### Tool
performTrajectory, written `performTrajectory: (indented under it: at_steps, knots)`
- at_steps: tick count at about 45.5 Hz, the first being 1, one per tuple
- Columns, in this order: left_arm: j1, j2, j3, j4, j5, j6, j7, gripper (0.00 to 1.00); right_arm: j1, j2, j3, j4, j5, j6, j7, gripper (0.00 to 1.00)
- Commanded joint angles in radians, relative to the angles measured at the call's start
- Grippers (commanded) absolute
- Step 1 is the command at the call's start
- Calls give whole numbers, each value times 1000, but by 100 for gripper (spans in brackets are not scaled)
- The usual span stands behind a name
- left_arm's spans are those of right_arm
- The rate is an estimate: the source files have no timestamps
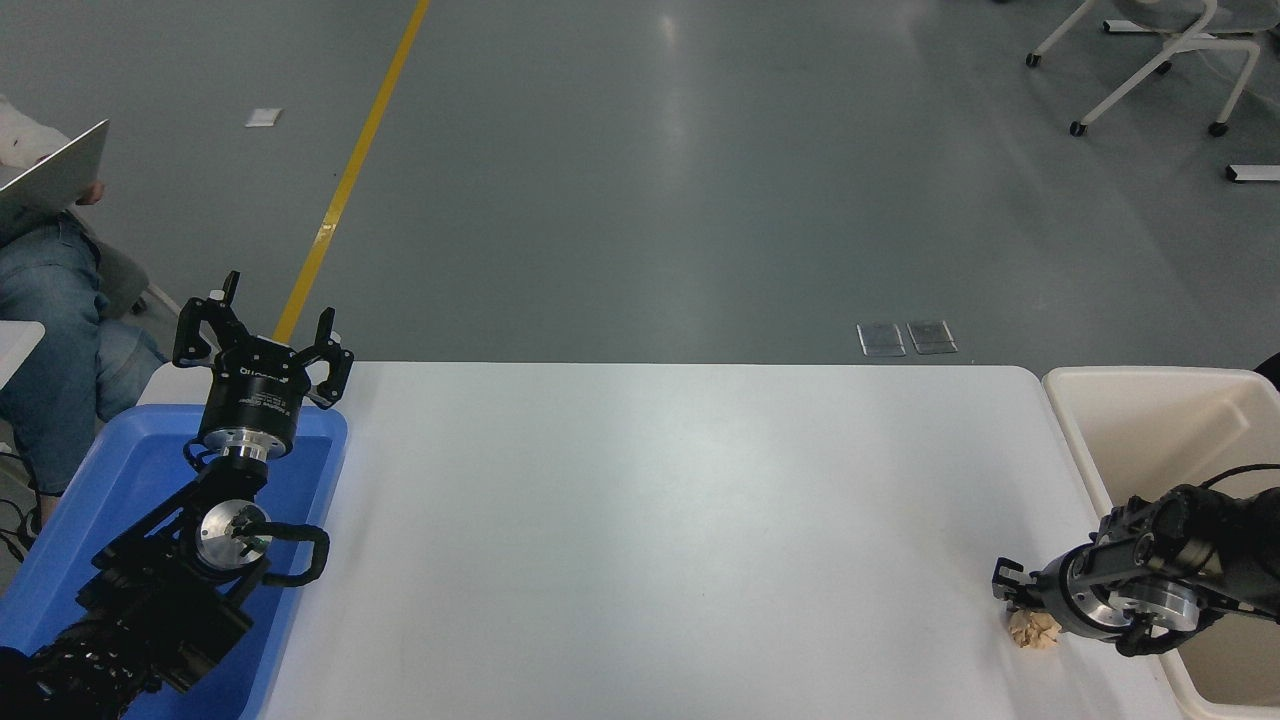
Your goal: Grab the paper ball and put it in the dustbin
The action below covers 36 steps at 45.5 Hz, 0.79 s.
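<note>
The tan paper ball [1036,630] lies on the white table [660,520] near its front right corner, just left of the cream dustbin [1068,388]. My right gripper [1022,612] reaches in from the right, over the dustbin's rim, and is down low on the ball. It covers the ball's back side, so only the front part shows. Whether it grips the ball is hidden by its own body. My left gripper [262,322] is parked open over the blue tray, pointing away from me and holding nothing.
A shallow blue tray [60,540] sits at the table's left end under the left arm. A seated person in jeans [45,330] with a laptop is beyond the far left corner. White chair legs [1150,70] stand on the floor far behind.
</note>
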<state>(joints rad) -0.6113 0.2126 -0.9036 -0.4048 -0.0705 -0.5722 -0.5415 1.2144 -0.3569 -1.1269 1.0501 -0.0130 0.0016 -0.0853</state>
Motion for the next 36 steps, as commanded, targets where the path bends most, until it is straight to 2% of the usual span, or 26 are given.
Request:
performTrajectory:
  at_steps: [1,18,28,36]
  knots:
    - [-1,1,0,0,0,0,0,99,95,-19,-19,54,-19,1,1,0]
    - [1,1,0,1,0,0,0,99,491,-39,-33,264,-16,77,1,0]
    - [-1,1,0,1,0,0,0,99,695,-57,-30,292,-13,184,-1,0]
    - [1,1,0,1,0,0,0,99,836,-92,-31,287,-15,193,-1,0]
